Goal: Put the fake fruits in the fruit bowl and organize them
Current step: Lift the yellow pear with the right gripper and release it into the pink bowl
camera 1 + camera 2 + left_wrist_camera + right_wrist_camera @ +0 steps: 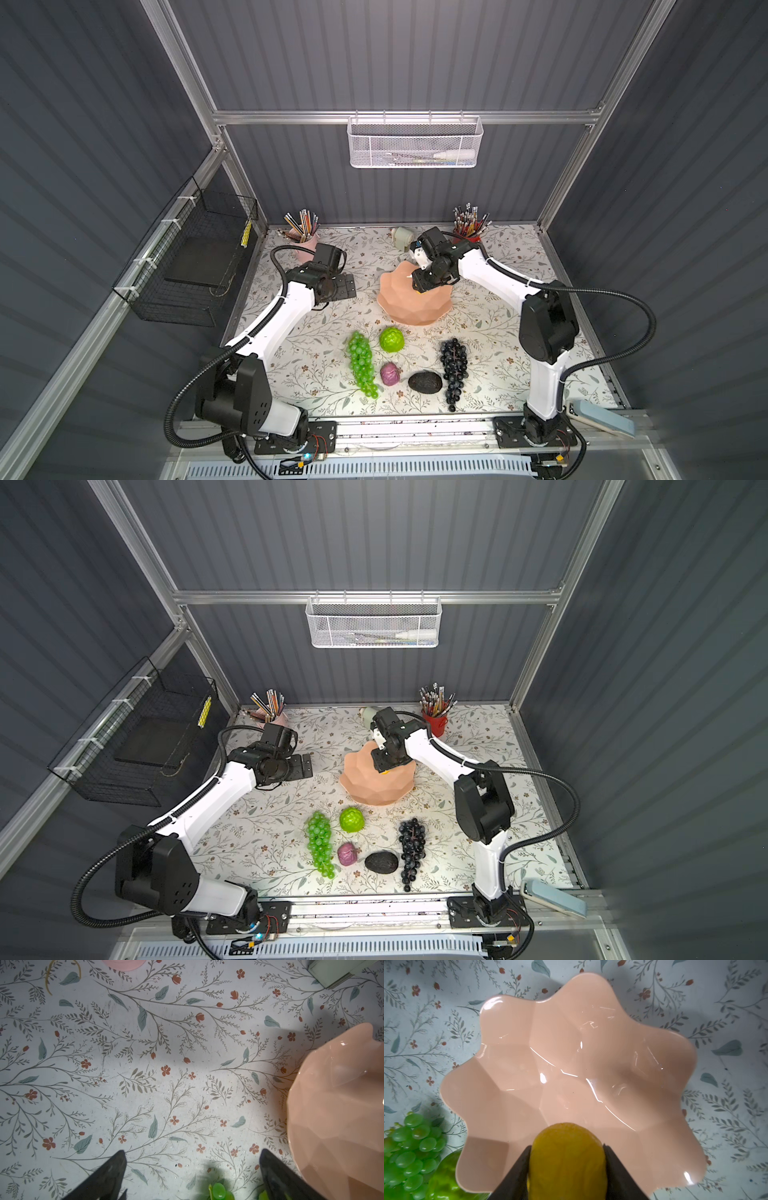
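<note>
The peach-pink fruit bowl (409,311) (370,789) (571,1059) stands mid-table with nothing lying in it. My right gripper (419,286) (566,1147) hangs over its near side, shut on the yellow lemon (566,1159) (384,772). In front of the bowl lie the green grape bunch (362,365), bumpy green ball (391,339), purple lump (390,374), black avocado (424,382) and dark grape bunch (454,370). My left gripper (345,286) (192,1153) hovers open left of the bowl (336,1105), above bare table, with a few green grapes (220,1190) at the view's edge.
A pink pencil cup (305,245) stands at the back left and a red pencil cup (467,237) at the back right. A pale green box (402,237) sits behind the bowl. A black wire basket (195,257) hangs on the left wall.
</note>
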Robot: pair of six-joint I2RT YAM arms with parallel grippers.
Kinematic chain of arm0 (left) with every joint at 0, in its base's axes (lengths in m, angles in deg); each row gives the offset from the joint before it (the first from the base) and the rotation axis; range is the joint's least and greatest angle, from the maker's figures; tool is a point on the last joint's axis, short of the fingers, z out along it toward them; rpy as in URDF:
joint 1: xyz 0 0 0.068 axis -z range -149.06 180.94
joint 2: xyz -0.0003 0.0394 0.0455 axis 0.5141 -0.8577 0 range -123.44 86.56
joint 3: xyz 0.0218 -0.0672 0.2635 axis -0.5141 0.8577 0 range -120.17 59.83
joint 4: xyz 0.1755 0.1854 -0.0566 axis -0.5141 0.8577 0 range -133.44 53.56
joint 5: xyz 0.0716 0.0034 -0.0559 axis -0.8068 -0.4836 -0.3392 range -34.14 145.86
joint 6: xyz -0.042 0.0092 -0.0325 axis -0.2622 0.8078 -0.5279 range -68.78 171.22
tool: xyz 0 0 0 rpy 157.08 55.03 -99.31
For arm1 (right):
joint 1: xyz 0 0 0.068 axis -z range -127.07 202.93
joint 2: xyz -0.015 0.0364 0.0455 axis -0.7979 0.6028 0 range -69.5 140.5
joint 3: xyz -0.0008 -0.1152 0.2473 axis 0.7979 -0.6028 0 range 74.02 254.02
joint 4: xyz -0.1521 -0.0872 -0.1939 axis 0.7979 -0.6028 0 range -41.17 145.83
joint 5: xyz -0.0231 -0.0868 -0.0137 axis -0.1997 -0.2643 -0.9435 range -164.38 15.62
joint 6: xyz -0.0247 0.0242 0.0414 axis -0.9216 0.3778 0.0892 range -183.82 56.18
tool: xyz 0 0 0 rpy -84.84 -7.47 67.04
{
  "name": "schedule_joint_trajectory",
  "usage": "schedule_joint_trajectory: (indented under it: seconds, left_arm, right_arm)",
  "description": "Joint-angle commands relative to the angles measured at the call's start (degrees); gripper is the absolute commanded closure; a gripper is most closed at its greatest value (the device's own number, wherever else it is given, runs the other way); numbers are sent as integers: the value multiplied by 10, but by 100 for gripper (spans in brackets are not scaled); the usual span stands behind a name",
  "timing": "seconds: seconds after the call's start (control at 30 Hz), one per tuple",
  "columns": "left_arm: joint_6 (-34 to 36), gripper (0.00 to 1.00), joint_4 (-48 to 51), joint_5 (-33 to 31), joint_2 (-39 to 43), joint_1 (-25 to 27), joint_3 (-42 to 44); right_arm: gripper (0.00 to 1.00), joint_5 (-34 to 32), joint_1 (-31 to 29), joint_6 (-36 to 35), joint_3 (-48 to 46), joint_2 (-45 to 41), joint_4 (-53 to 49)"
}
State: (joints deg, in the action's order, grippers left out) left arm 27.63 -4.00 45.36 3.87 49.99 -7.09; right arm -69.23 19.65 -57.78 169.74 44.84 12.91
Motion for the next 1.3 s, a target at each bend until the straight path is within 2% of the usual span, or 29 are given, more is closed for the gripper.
schedule_joint_trajectory:
  seconds: [0.0,0.13,0.63,0.83,1.07,1.27]
  left_arm:
    - [3,0,25,1,27,0,4]
    - [-18,0,38,-26,38,0,11]
    - [-18,0,30,-12,51,0,11]
    - [-17,0,43,-7,45,0,4]
    - [-10,0,81,57,7,0,-27]
    - [5,0,100,147,-48,1,-50]
  right_arm:
    - [53,2,0,-16,24,22,-2]
    - [52,-2,0,-21,24,47,12]
    - [48,-6,6,-18,55,108,34]
    - [41,-9,5,-19,53,109,40]
    - [23,-24,5,-31,52,76,27]
    - [19,-20,4,-34,37,-21,11]
